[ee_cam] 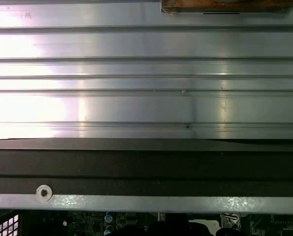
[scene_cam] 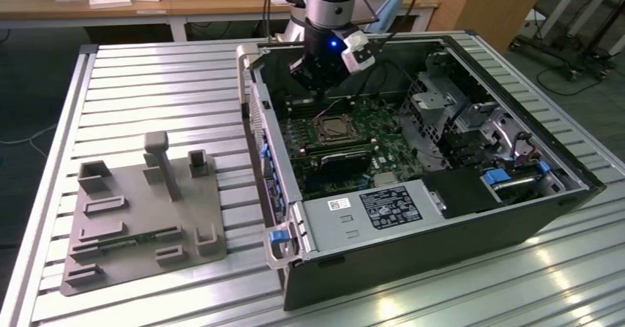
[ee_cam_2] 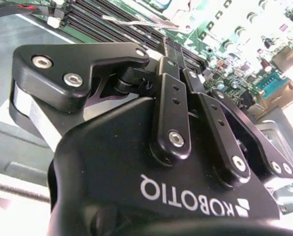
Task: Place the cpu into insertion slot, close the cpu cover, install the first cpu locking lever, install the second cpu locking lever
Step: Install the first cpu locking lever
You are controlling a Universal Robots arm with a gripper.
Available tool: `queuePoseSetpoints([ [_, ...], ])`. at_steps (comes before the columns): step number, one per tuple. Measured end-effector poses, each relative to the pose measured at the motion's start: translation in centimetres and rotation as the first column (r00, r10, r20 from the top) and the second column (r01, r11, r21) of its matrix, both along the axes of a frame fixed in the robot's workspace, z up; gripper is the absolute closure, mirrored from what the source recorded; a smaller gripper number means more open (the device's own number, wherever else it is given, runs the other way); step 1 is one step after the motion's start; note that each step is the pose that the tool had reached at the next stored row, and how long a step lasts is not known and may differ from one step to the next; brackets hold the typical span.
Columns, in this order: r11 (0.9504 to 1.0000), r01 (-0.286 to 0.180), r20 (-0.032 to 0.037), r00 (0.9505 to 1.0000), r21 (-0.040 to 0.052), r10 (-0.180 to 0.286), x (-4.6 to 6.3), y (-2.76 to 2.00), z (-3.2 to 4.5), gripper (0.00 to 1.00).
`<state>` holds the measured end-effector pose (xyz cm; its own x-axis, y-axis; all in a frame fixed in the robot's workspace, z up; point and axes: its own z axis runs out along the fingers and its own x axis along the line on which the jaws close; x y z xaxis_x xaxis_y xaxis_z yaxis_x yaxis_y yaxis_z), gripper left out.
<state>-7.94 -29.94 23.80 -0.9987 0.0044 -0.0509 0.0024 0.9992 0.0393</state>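
The insertion slot (scene_cam: pixel 337 128) sits on the green motherboard inside the open computer case (scene_cam: pixel 293 268). A silvery square, the cpu (scene_cam: pixel 338 127), lies in its middle, and the cpu cover's metal frame (scene_cam: pixel 323 132) appears to lie flat around it. My gripper (scene_cam: pixel 320 93) hangs just beyond the slot's far side, low over the board. In the second wrist view the gripper (ee_cam_2: pixel 178 46) has its black fingers (ee_cam_2: pixel 172 103) drawn together, with nothing visible between them. A thin silver locking lever (ee_cam_2: pixel 136 22) stands raised at a slant above the board just past the fingertips.
Black memory slots (ee_cam_2: pixel 100 17) run beside the socket. The case also holds a power supply (scene_cam: pixel 386 208) and a drive cage (scene_cam: pixel 444 104). A grey fixture plate (scene_cam: pixel 146 217) stands on the slatted aluminium table (scene_cam: pixel 156 85). The case wall (ee_cam: pixel 146 167) crosses the first wrist view.
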Motion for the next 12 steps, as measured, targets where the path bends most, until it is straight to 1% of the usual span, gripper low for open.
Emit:
queuePoseSetpoints([
  [3, 1.0, 0.0, 0.0, 1.0, 0.0022, 0.0, 0.1, 0.0, -0.32, 0.9],
  [7, 1.0, 0.0, -0.0001, 1.0, 0.0032, 0.0, 0.1, 0.0, -0.55, 0.9],
  [10, 1.0, 0.0, 0.0, 1.0, 0.0082, 0.0, 0.1, 0.0, -0.97, 0.9],
  [12, 1.0, 0.0, 0.0, 1.0, 0.0097, 0.0, 0.2, 0.0, -1.16, 0.9],
])
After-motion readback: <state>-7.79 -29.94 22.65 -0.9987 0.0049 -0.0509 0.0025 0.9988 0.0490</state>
